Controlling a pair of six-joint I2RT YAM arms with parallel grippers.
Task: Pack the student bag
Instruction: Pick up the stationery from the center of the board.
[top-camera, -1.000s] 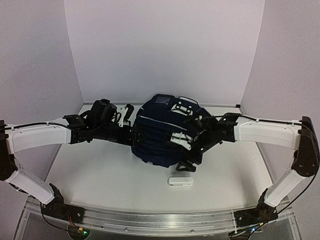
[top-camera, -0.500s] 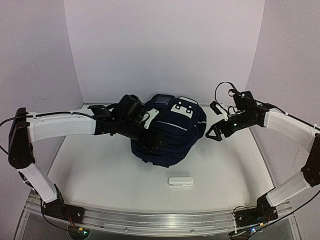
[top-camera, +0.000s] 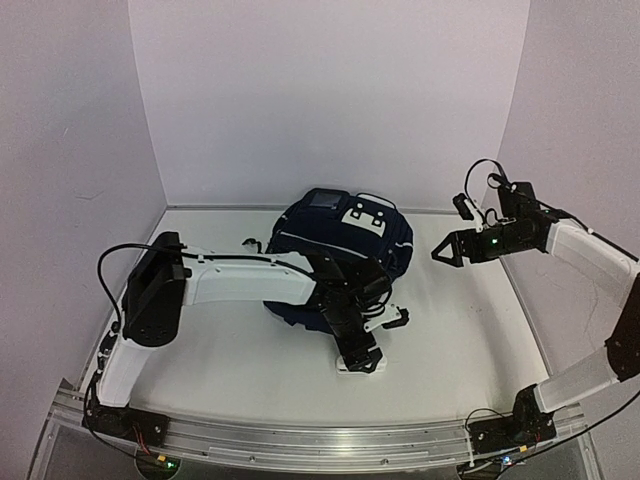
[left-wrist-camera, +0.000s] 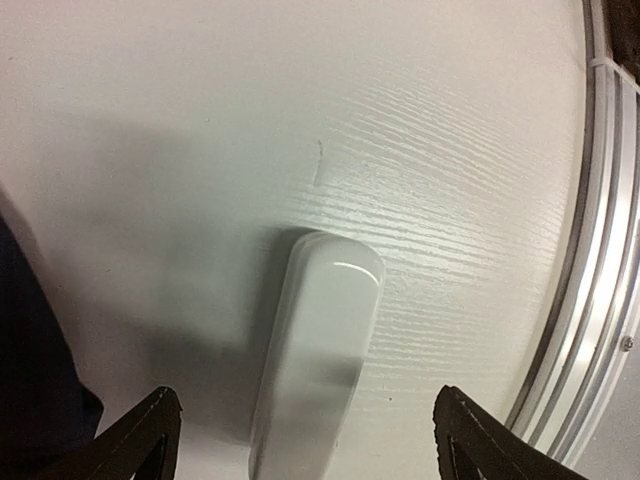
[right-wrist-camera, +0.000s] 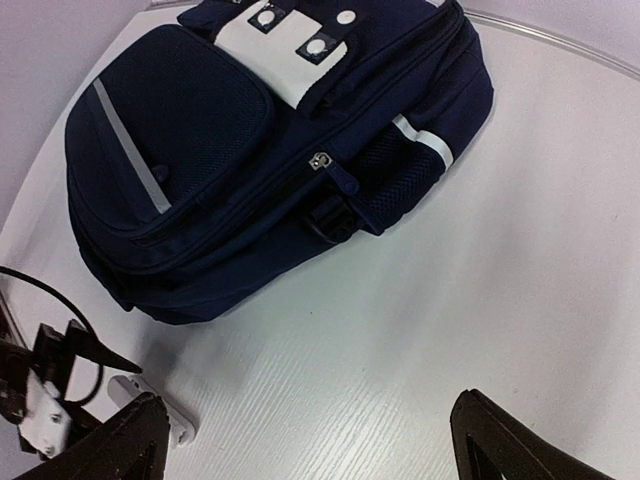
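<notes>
Now | student bag (right-wrist-camera: 200, 130): navy, white patches, pale stripe | left claw (left-wrist-camera: 305, 400), right claw (right-wrist-camera: 307, 400): both released

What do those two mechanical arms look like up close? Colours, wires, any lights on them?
The left arm and right arm have smooth white shells between chunky black joints. Thin black cables loop outside them. The left end effector and right end effector are black with two pointed fingers. A small green light glows near the right one.
</notes>
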